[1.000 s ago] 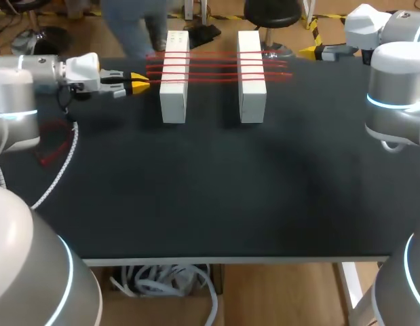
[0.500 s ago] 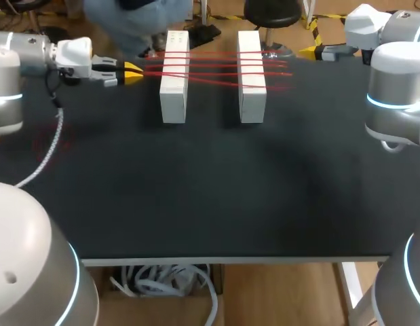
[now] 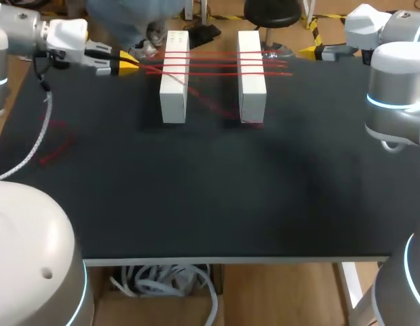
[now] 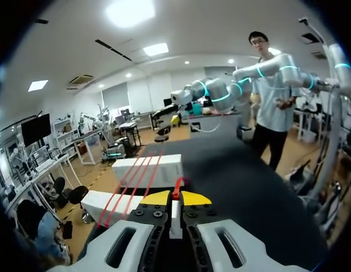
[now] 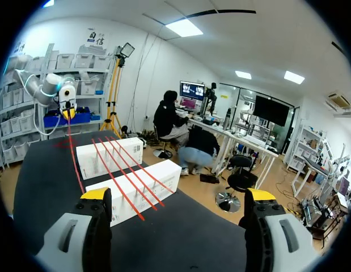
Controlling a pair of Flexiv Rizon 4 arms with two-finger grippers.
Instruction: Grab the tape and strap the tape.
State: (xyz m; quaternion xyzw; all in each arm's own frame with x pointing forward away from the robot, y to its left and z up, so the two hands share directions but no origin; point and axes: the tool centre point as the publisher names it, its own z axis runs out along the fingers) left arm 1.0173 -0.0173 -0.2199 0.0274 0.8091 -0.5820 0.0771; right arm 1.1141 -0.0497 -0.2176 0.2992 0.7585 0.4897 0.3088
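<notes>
The head camera looked down from high behind the robot at the whole table. Each wrist camera looked out low, past the left gripper or right gripper. All saw the white blocks ahead.

Silver-white rounded links on left arm, right arm; cyan glowing rings; braided white cable; yellow-tipped left pincer.

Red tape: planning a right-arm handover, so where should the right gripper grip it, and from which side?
Probably the red tape at its end drooping by the near end of the right white block, approached from the right: it seems to lie free there, while the left gripper is shut on the other end.
</notes>
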